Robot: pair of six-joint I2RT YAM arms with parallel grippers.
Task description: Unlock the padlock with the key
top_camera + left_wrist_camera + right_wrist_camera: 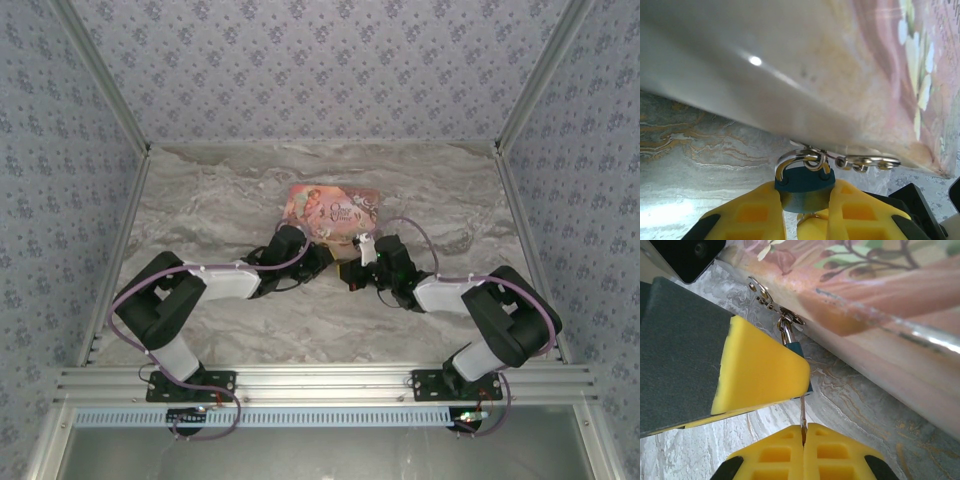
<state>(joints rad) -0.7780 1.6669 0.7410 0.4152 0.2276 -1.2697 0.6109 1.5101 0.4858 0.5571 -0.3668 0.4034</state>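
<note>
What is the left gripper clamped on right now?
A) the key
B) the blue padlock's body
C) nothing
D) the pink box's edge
B: in the left wrist view the left gripper pinches the padlock by its blue body, while the right gripper is shut on the key.

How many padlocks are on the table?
1. The blue padlock hangs on the pink box's hasp, gripped by the left gripper; the right gripper holds the key at it. The box could hide others.
</note>
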